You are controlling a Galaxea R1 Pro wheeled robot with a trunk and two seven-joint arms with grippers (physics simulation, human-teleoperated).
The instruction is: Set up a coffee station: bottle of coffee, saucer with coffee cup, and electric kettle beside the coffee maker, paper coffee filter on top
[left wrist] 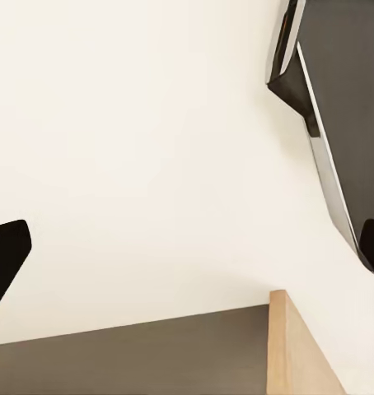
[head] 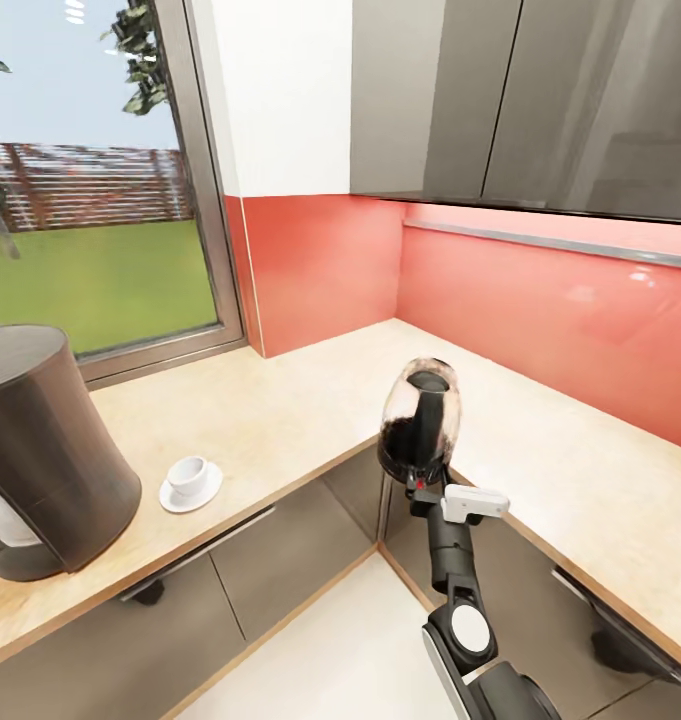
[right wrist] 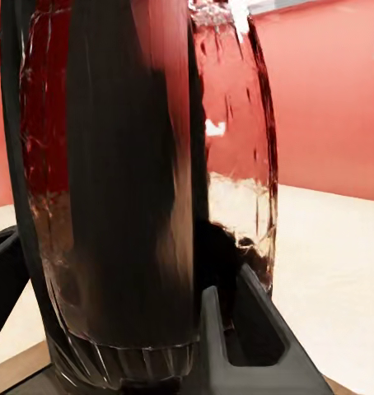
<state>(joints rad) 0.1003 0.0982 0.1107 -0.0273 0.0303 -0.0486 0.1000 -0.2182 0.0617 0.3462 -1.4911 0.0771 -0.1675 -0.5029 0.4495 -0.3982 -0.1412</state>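
Above the countertop [head: 280, 420] edge, right tool [head: 420, 487] grips kettle [head: 420, 415].

We see the tall dark grey drip coffee maker [head: 48, 450] standing at the left end of the long light wood-grain countertop [head: 280, 410], before the window [head: 90, 190]. Just right of it lies the small flat round white saucer [head: 190, 492], with the tiny white cup [head: 188, 475] on it. Well right, at the counter's inner corner edge, is the rounded dark glass kettle [head: 420, 425].
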